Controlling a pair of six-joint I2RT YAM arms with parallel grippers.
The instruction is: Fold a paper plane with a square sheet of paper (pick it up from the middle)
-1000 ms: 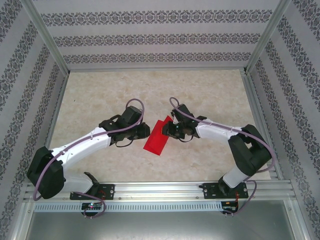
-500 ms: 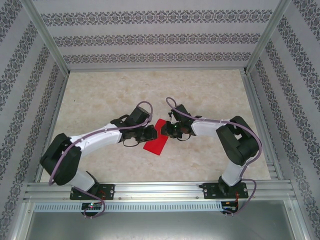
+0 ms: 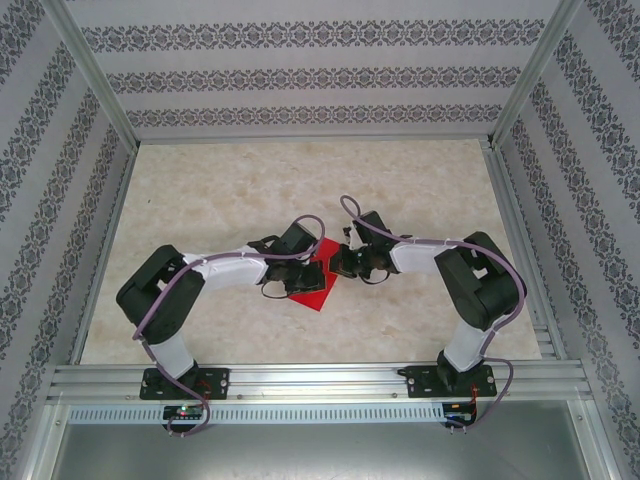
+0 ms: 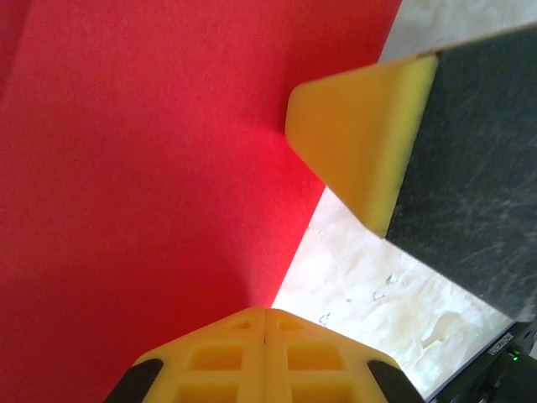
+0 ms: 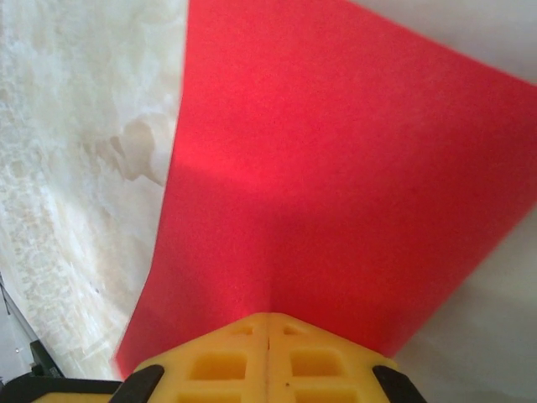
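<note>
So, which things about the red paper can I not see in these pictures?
Top view: the left tool and the right tool cover the middle of the red paper; any crease is too small to tell.
Left wrist view: the picture's edge cuts off the paper's left and top sides.
Right wrist view: the tool's own fingers hide the pinched part.

Beige marbled tabletop point(image 3: 200, 200); red paper sheet point(image 3: 310, 293) near its middle.

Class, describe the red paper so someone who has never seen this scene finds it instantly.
Look to the middle of the pale marbled table, where the left gripper and right gripper meet. Both grip the square sheet of paper, the only bright red thing there.
</note>
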